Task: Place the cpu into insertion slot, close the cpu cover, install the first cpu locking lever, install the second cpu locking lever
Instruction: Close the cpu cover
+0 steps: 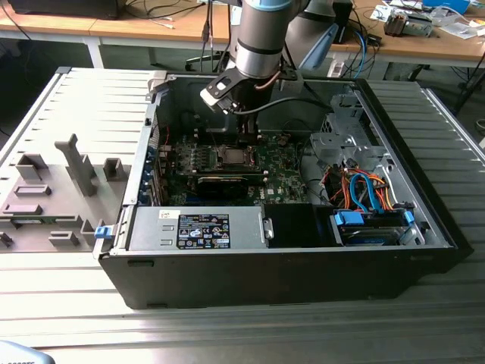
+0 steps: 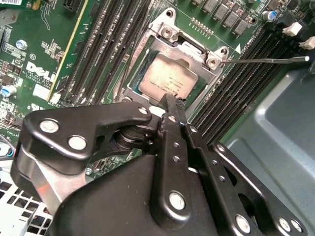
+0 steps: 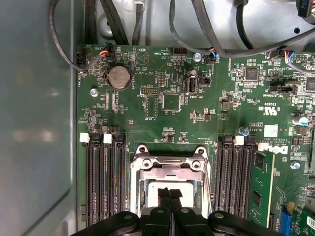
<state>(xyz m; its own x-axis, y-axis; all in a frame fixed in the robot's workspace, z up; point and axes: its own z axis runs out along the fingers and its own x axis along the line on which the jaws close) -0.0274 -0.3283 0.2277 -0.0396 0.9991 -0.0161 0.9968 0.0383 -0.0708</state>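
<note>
Our gripper (image 2: 173, 104), fingers pressed together and holding nothing, hung at the edge of the cpu (image 2: 165, 81), which lay in the insertion slot (image 2: 170, 33) beneath the lowered cpu cover (image 2: 194, 51).

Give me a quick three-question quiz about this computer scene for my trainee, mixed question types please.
1. True or false: the cpu shows through the window of the cpu cover.
2. On the hand, the fingers are: A spread wide, B shut together, C clamped on a cable.
3. Fill in: the circuit board is coloured ___.
Key: 1 true; 2 B; 3 green.
</note>
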